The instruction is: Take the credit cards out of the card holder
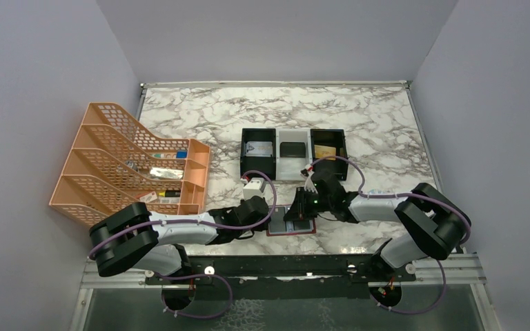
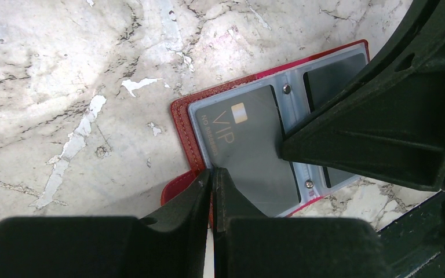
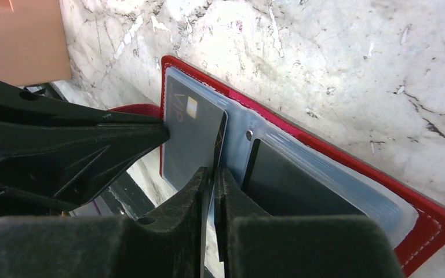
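Observation:
The dark-red card holder [image 1: 281,232] lies open on the marble between both grippers, near the table's front edge. My left gripper [image 2: 213,174] is shut on its red border [image 2: 184,124] at the middle of the left edge. A grey "VIP" credit card [image 3: 188,139] sticks partly out of a pale blue panel. My right gripper [image 3: 214,171] is shut on that card's edge. A second dark card [image 3: 292,179] sits in the neighbouring sleeve. The same two cards, the VIP one [image 2: 249,139] and the dark one [image 2: 331,74], show in the left wrist view.
A black-and-white three-compartment tray [image 1: 293,133] stands behind the holder with a silvery card [image 1: 261,148], a black card [image 1: 293,150] and a gold card [image 1: 324,151] in it. An orange mesh file rack [image 1: 134,165] fills the left side. The table's front rail runs just below the holder.

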{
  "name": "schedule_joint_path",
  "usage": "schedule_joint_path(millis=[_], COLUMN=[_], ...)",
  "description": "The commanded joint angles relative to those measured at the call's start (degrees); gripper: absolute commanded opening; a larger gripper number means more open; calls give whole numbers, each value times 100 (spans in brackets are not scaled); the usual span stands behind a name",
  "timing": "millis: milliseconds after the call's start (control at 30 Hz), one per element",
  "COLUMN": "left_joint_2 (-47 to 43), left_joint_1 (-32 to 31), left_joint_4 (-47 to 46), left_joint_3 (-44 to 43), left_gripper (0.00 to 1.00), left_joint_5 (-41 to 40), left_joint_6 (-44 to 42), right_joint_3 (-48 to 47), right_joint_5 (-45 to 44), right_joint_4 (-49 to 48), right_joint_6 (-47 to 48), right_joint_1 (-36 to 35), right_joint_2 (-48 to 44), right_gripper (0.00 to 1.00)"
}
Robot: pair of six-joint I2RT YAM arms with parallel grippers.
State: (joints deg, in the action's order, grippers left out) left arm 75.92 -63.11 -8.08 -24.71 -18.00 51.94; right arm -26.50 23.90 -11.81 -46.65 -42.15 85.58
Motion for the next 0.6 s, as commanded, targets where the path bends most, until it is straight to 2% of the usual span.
schedule_joint_path(millis=[0,167,367,567], left_joint_2=[245,265,312,327], left_joint_1=[1,1,3,1], left_joint_4=[779,756,811,862], left_joint_3=[216,225,221,222], left_gripper=[8,8,8,7], left_joint_5=[-75,-94,-170,-228], left_joint_6=[-76,-48,-12,17], right_joint_3=[172,380,588,721], right_joint_5=[238,364,693,699], right_joint_4=[-504,-884,-1224,-1167], right_joint_6=[-171,-331,-470,-453], right_joint_1=[-92,-75,86,228], right_joint_2=[15,-172,-246,-418], right_gripper=[7,1,1,1])
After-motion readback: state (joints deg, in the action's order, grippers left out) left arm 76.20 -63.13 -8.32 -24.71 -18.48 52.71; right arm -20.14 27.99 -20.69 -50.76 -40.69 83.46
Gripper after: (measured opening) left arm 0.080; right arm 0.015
